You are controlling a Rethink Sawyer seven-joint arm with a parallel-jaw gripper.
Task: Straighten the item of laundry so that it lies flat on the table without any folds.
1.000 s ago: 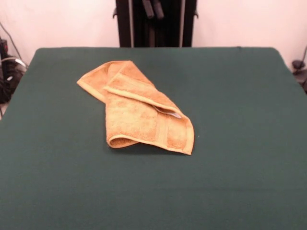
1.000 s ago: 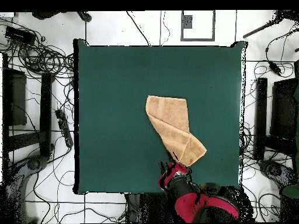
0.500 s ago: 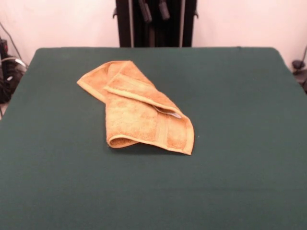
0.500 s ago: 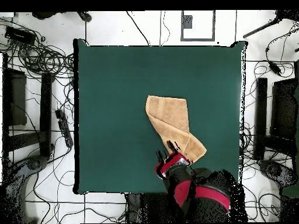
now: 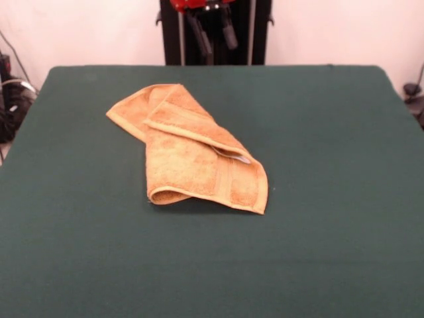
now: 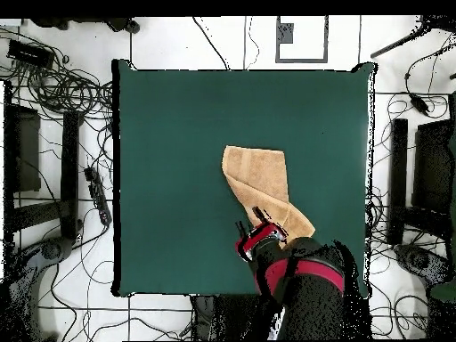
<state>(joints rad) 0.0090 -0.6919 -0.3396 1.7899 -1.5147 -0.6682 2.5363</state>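
The golden-orange towel (image 5: 192, 156) lies crumpled on the dark green table (image 5: 331, 165), left of the middle, folded over itself in a long diagonal shape. Its small white label (image 5: 242, 158) shows at a fold on the right. In the overhead view the towel (image 6: 261, 189) runs diagonally toward the robot's side of the table (image 6: 169, 160). My gripper (image 5: 214, 36) hangs at the top of the front view, above the table's far edge, with its two black fingers apart and empty. In the overhead view the gripper (image 6: 256, 224) is over the towel's end nearest the robot.
The black pedestal (image 5: 171, 33) stands behind the table's far edge. Cables (image 6: 62, 89) and black stands (image 6: 69, 169) lie on the floor to the left of the table in the overhead view, and more equipment (image 6: 436, 169) stands to the right.
The arm has come down and forward over the table toward the towel's end nearest the robot; the red wrist now shows in the front view. The towel has not moved.
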